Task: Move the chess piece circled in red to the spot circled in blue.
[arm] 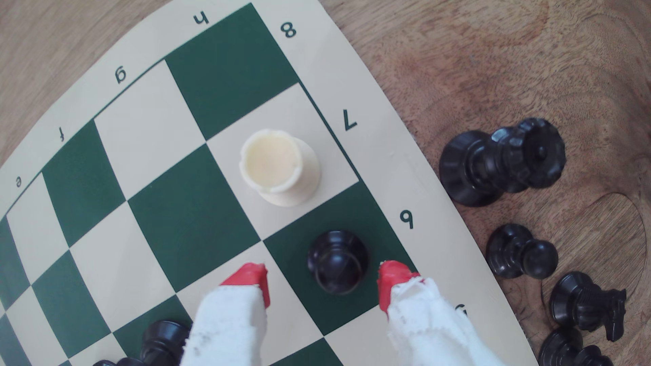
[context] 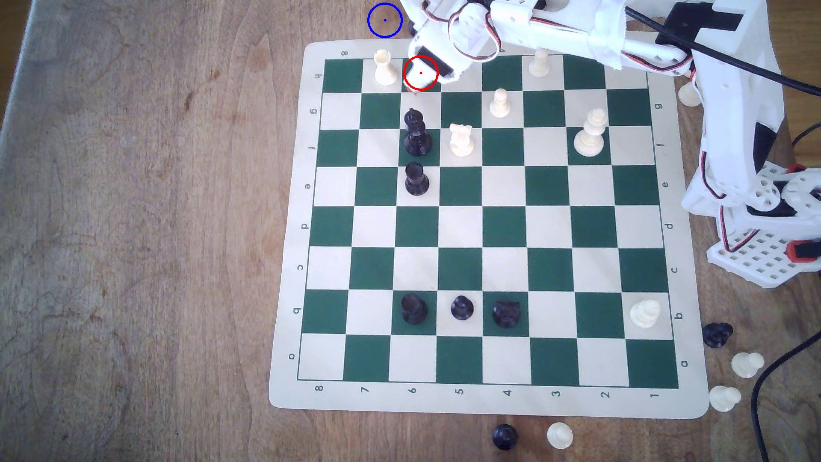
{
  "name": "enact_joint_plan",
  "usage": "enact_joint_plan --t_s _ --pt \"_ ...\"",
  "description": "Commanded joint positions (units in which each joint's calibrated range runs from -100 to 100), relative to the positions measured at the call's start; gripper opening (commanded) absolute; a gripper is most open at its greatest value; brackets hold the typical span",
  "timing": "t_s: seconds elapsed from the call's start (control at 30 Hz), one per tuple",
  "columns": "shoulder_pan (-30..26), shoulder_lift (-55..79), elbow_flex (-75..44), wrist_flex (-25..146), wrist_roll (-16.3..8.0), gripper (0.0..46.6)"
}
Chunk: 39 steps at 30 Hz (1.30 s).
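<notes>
Two red-tipped fingers [arm: 252, 281] of the gripper [arm: 322, 285] stand wide apart around the black pawn [arm: 337, 262], which the arm [context: 555, 26] hides in the exterior view's upper middle.

White arm [context: 577, 31] outstretched, wrist pitched downward, red-tipped jaws parted wide, cloth-wrapped fingers [arm: 229, 316] apart.

Overhead exterior; close wrist view; both see chessboard [context: 488, 222].
</notes>
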Motion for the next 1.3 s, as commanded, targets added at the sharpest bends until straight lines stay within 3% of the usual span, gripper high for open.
enact_joint_plan --t_s 0.0,0.5,1.27 --pt "0.4 -1.1 -4.4 -2.1 0.3 15.8" --pt "-0.2 -1.1 -1.2 -6.7 0.0 11.5" --pt "-0.5 -1.7 1.1 -6.6 0.5 11.4"
